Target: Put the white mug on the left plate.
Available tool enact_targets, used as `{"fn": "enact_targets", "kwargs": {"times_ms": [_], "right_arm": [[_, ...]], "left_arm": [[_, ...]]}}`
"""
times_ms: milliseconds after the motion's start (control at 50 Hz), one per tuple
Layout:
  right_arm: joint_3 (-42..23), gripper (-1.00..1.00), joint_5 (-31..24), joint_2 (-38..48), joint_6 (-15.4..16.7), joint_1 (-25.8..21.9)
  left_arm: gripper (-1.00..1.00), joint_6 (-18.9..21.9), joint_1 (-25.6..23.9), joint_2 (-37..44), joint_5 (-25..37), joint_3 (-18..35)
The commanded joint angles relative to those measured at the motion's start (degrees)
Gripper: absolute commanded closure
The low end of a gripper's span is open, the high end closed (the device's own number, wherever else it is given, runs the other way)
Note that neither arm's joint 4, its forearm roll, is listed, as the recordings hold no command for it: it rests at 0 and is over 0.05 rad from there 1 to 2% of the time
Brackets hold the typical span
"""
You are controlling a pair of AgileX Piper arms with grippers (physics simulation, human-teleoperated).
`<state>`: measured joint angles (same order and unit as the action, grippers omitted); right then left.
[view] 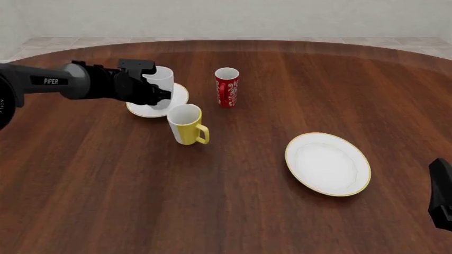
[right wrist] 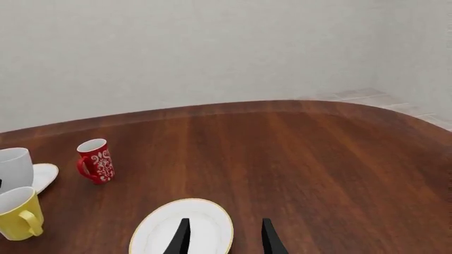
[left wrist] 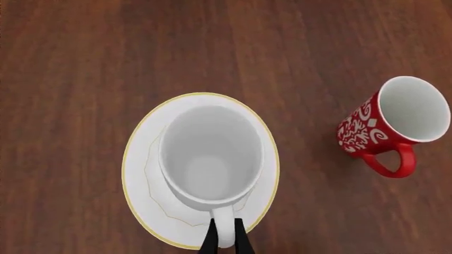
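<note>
Left gripper [left wrist: 224,239] is clamped on the handle of the white mug [left wrist: 210,156], which stands upright just ahead of its fingers, over the small plate [left wrist: 141,159]. Right gripper [right wrist: 224,235] has fingers apart, holding nothing, to the right of the big plate [right wrist: 205,225].

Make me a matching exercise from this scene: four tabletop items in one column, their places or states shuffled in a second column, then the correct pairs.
Items:
1. white mug
2. yellow mug
3. red patterned mug
4. larger plate

States:
A. bare, nearest the right gripper
B. on the small plate, handle between the left gripper fingers
C. on bare wood, just in front of the small plate
D. on bare wood, to the right of the small plate

Pairs: 1-B, 2-C, 3-D, 4-A
</note>
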<state>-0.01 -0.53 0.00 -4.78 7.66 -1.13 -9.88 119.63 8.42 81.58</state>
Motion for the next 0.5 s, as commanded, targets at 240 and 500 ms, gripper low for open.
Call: {"fn": "enact_targets", "kwargs": {"times_ms": [240, 500], "right_arm": [[0.0, -1.00, -0.2, 0.0, 0.1, -0.1], [0.0, -1.00, -0.2, 0.0, 0.2, -0.1]], "left_arm": [[-1.00, 0.3, 0.1, -0.2, 0.3, 0.3], [-1.00, 0.5, -0.1, -0.4, 0.5, 0.5]]}}
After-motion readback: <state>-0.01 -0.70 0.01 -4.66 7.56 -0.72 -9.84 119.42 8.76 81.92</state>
